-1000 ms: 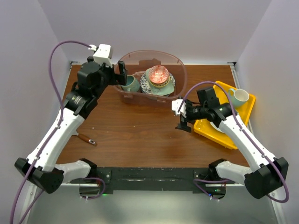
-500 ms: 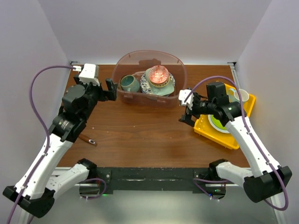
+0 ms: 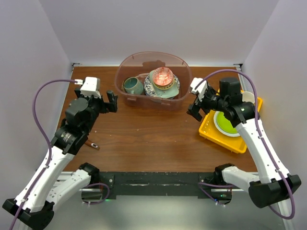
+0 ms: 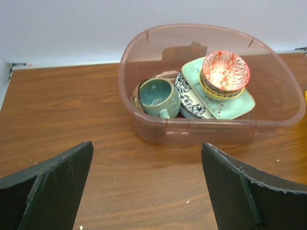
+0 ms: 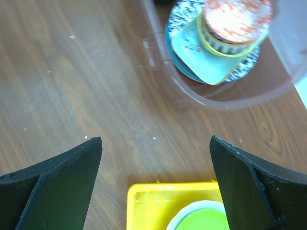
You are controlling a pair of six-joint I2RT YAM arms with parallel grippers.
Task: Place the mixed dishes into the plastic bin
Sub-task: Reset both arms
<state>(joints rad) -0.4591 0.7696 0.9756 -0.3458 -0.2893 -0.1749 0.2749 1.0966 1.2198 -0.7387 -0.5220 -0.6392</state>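
Observation:
The plastic bin (image 3: 154, 101) stands at the back middle of the table. It holds a teal mug (image 3: 133, 86), a blue-patterned plate (image 4: 189, 98), a mint square dish (image 4: 235, 103) and a red-patterned bowl (image 3: 162, 76) stacked on a yellow-rimmed one. My left gripper (image 3: 110, 101) is open and empty, left of the bin and apart from it, and faces the bin (image 4: 206, 132) in the left wrist view (image 4: 146, 143). My right gripper (image 3: 194, 108) is open and empty. It hovers just right of the bin's front, above bare table (image 5: 156, 139) between the bin (image 5: 211, 98) and the tray.
A flat yellow tray (image 3: 237, 143) at the right holds a lime-green plate (image 3: 225, 123). A white mug (image 3: 248, 97) is partly hidden behind the right arm. A brown-handled utensil (image 3: 88, 142) lies at the left. Walls close in the back and both sides.
My left gripper has drawn away from the bin, leftward and nearer, leaving the teal mug inside. My right gripper has moved farther back and right, to beside the bin.

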